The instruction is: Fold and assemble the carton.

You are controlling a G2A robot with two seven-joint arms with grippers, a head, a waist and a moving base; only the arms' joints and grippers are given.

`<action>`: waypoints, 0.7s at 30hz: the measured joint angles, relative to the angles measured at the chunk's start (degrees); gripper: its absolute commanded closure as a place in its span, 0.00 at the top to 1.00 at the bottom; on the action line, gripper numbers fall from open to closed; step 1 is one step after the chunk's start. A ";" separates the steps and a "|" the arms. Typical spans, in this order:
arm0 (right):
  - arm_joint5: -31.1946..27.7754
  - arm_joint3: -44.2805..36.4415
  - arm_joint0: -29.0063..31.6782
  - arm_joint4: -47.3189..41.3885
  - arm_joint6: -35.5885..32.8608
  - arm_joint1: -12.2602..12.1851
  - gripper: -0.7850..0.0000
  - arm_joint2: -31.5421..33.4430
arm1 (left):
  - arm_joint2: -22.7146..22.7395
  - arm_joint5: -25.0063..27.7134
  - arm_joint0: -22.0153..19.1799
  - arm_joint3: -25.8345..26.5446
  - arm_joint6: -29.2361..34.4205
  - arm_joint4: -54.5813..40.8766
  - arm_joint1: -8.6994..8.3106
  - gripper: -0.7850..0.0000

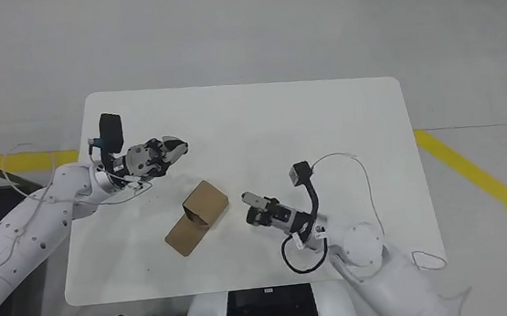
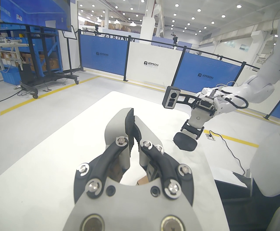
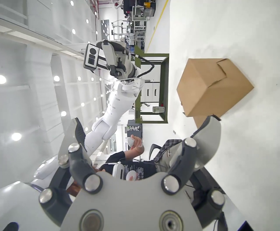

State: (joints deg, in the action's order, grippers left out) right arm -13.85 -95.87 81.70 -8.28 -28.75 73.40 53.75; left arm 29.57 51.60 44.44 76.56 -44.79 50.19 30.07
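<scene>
- White desk (image 1: 324,124): carries the carton.
- Brown carton (image 1: 205,204): folded up into a box, a flap sticking out at one end, lying on the desk between the two grippers.
- Right gripper (image 1: 247,208): just beside the carton, jaws wide apart, empty.
- Left gripper (image 1: 179,149): farther from the carton, jaws together, holding nothing.

White arms (image 1: 31,225), blk cables (image 3: 151,65), silver screws (image 2: 93,186).

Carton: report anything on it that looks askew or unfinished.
The carton sits diagonal to the table edges. One flap sticks out flat on the table, not folded in. In the right wrist view, the closed face's flaps meet at a crooked seam with a slight gap. No tears visible.
</scene>
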 measured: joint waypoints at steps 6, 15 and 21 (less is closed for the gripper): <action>-0.65 0.05 -0.03 11.46 8.56 0.94 1.00 -4.83 | 2.88 -1.24 2.84 0.12 0.14 0.10 -0.56 0.00; 6.03 -0.34 -1.04 27.12 19.54 2.54 1.00 -11.04 | 6.70 -3.27 7.23 1.88 -0.31 0.28 -0.97 1.00; 9.32 -1.39 -1.15 32.37 21.92 2.99 1.00 -12.73 | 8.83 -4.19 8.77 2.95 -0.16 1.43 -1.18 1.00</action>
State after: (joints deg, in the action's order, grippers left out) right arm -4.53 -97.26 80.54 24.09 -6.83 76.40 41.02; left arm 38.41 47.41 53.22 79.51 -44.95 51.62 28.89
